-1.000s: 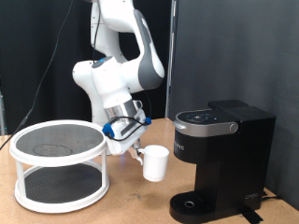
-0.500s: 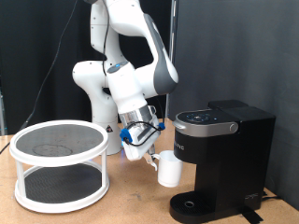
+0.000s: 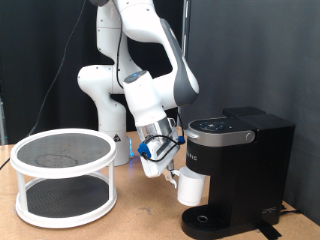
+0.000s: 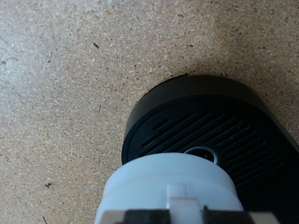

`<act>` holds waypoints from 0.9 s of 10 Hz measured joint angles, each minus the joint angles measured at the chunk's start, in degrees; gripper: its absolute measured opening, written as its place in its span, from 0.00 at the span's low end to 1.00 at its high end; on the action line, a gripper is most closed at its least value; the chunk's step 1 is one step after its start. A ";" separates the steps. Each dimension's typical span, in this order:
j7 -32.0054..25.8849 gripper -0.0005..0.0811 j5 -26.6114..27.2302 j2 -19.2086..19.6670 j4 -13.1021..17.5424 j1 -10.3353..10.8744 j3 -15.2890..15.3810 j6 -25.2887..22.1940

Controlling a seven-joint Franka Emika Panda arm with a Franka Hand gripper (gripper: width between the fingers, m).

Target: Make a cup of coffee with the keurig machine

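The tool (image 3: 166,170) grips the cup (image 3: 189,186) by its handle, fingers closed, holding it above the keurig machine (image 3: 235,170)'s drip base (image 3: 212,220) to catch coffee.

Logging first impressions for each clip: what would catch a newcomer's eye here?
The white arm's gripper holds the cup by its handle, hanging it just above the round drip base of the black keurig machine at the exterior view's right. A white two-tier stand sits at the exterior view's left. The wrist view looks down past the cup onto the ribbed black base on the speckled table.
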 joint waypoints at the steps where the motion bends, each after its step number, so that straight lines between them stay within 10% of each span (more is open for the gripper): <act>1: 0.00 0.01 0.13 0.61 0.32 0.00 0.34 0.43; 9: 0.34 0.01 0.67 5.21 2.05 0.26 2.44 3.73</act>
